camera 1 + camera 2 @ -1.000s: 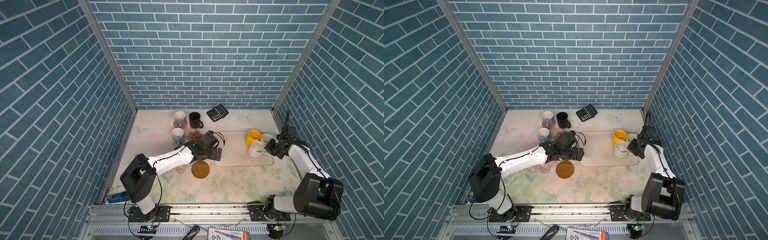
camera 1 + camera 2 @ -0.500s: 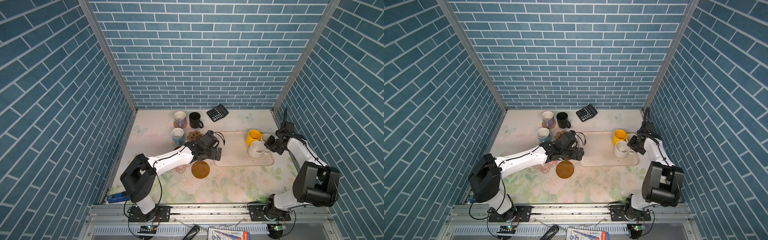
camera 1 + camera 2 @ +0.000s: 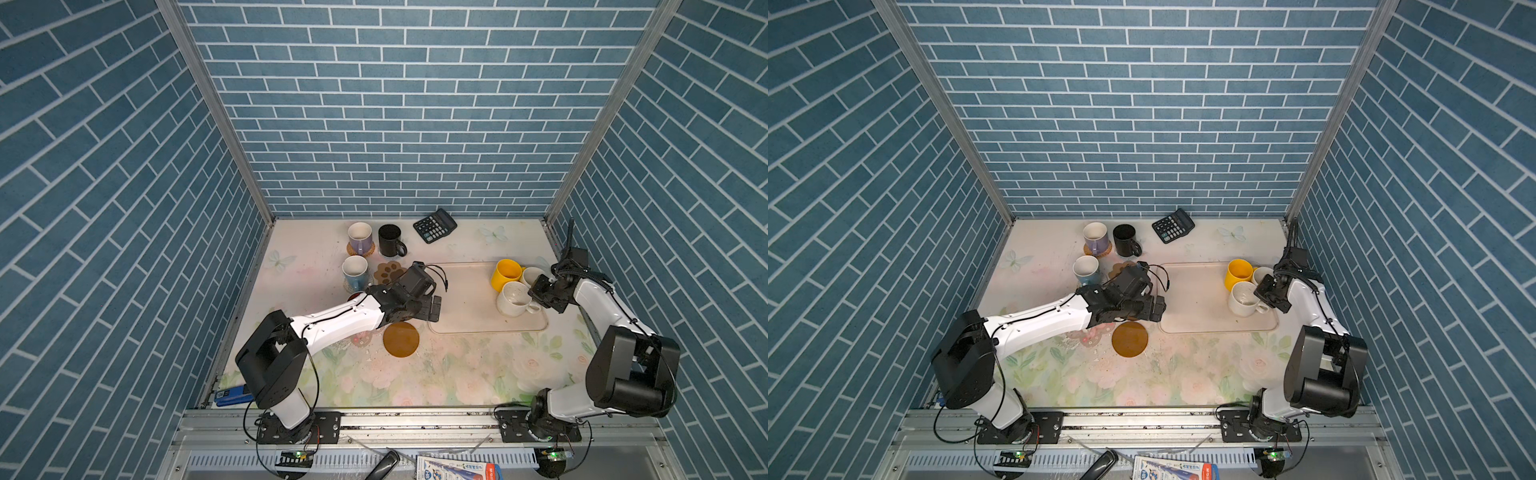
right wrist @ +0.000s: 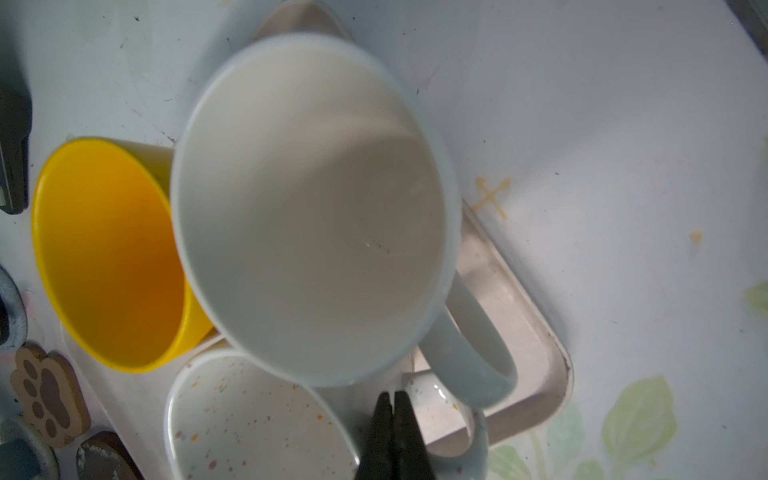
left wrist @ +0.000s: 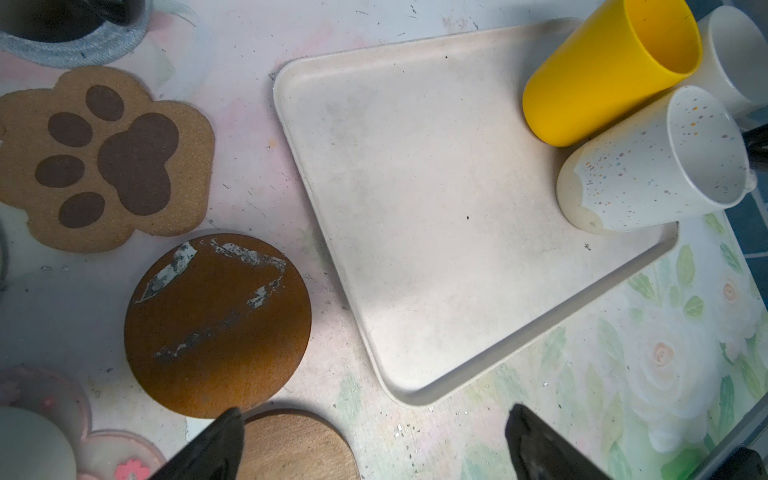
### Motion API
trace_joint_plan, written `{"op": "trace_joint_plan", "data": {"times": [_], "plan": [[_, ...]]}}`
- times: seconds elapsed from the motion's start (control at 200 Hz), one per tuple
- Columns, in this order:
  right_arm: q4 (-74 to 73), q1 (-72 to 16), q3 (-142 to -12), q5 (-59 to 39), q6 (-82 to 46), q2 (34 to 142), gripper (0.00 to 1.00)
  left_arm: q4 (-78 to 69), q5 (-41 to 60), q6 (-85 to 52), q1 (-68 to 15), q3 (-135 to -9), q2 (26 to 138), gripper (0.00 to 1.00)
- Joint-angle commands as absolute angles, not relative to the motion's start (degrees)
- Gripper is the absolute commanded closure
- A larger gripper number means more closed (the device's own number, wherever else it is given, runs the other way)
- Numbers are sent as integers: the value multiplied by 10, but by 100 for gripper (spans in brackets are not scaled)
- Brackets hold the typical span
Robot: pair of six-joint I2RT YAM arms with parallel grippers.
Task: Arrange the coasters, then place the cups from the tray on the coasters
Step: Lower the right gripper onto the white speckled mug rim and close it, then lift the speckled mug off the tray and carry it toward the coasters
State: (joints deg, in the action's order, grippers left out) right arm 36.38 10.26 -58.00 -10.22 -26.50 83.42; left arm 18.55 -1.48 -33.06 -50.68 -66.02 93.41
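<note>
- Cups point(image 3: 514, 297) — three sit on the tray point(image 3: 465, 299); we judge placing is in hand.
- Right end effector point(image 4: 392, 397) shut on nothing by the white cup point(image 4: 307, 208); left end effector point(image 5: 374, 415) wide open, empty.
- Next — reopen, grasp a rim.

A black calculator point(image 3: 434, 225) lies flat and askew near the back wall in both top views. It rests on a tabletop point(image 3: 457, 374) printed with pale roses, green leaves and butterflies. Blue brick-patterned walls point(image 3: 395, 104) close in three sides. A blue object point(image 3: 235, 395) lies at the tabletop's front left edge. In front of the metal rail point(image 3: 415, 419) lie a printed packet point(image 3: 457, 473) and a black object point(image 3: 383, 467). The right wrist view shows a small yellow cross point(image 4: 492, 197) marked on the tabletop.
</note>
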Motion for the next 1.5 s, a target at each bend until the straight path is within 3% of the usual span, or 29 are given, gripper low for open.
{"op": "trace_joint_plan", "data": {"times": [0.0,0.48,0.675,0.84,1.27,1.495], "plan": [[392,90,-550,-128,-250,816,100,183,-21,-334,-510,-649,919,1],[442,45,-552,-107,-248,765,100,185,-24,-329,-510,-639,900,1],[490,38,-568,-106,-215,737,60,185,-16,-326,-500,-641,899,1],[510,15,-563,-94,-189,714,44,184,6,-325,-481,-642,894,1],[460,-2,-534,-89,-185,752,46,201,4,-322,-472,-644,879,1],[421,-14,-520,-79,-195,780,57,192,30,-330,-455,-636,880,1]]}}
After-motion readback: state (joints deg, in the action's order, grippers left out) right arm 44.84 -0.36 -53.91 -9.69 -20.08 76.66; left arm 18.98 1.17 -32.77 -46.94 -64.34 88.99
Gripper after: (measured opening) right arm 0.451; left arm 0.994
